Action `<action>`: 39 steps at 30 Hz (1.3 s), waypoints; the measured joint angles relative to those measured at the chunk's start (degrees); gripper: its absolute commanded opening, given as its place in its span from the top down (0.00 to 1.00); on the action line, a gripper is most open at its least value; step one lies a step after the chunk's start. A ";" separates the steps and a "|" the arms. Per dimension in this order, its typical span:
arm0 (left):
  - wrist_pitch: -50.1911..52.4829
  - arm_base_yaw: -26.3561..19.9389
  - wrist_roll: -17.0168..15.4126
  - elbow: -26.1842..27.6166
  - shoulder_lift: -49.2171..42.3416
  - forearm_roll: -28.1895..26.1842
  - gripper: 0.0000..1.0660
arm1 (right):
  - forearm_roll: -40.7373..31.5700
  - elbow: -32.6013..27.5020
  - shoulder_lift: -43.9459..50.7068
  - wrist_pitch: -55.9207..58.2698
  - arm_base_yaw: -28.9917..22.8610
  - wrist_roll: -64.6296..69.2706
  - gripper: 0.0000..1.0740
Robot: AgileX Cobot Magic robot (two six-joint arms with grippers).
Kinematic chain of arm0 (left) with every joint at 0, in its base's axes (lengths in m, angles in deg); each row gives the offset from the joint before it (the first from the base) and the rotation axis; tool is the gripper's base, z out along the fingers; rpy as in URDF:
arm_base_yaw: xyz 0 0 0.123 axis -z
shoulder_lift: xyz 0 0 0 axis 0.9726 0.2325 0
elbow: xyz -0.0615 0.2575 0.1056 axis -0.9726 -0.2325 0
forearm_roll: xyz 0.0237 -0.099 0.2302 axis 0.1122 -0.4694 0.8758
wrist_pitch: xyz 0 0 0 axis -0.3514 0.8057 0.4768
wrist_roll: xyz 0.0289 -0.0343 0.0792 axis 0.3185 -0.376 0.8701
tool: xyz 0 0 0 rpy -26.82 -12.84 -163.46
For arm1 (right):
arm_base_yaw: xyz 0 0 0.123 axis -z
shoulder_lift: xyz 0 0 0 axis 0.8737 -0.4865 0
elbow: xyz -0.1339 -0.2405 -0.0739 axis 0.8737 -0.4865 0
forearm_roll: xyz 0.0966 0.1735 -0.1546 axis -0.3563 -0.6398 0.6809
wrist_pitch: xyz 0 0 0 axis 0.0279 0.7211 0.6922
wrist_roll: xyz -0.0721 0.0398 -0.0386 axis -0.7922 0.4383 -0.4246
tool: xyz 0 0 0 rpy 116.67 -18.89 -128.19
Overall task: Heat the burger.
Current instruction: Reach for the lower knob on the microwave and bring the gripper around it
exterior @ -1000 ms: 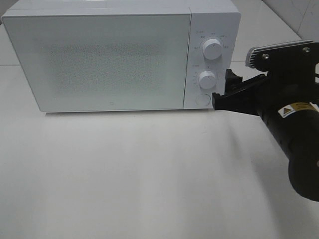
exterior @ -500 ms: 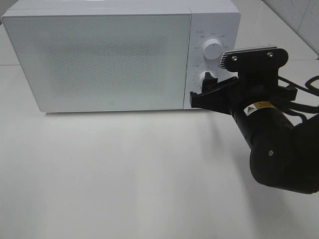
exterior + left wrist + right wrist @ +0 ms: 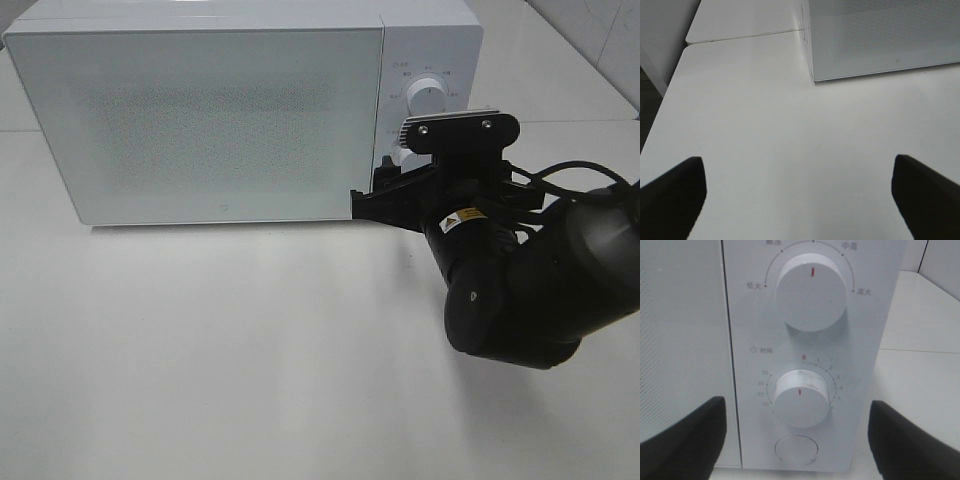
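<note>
Right claw (image 3: 374, 193) jaws apart, facing white round timer knob (image 3: 801, 399); centre on it, close squarely, then turn.

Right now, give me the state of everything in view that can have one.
Microwave door: shut.
Upper knob: mark straight up.
Timer knob: mark at 0.
Right gripper: open, facing the knobs.
Left gripper: open, above the table.
Burger: not in view.

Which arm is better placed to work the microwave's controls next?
Right, most likely. The right gripper is open directly in front of the control panel, facing the timer knob and the round button. The left gripper hangs open over bare table, apart from the microwave.
</note>
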 measured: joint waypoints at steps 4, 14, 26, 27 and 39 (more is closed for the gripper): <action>0.00 0.00 0.00 0.00 0.00 0.00 0.13 | 0.00 1.72 -1.55 0.06 0.63 0.06 0.29; 0.00 0.00 0.00 0.00 0.00 0.00 0.13 | 0.97 7.16 -7.16 0.80 3.04 0.11 0.30; 0.00 0.00 0.00 0.00 0.00 0.06 0.13 | 1.60 7.91 -7.33 1.32 5.44 0.17 0.30; 0.00 0.00 0.00 0.00 0.00 0.06 0.13 | 1.60 7.96 -7.56 1.32 5.50 0.17 0.30; 0.00 0.00 0.00 0.00 0.00 0.17 0.13 | 3.32 10.08 -10.26 3.44 4.98 0.00 0.30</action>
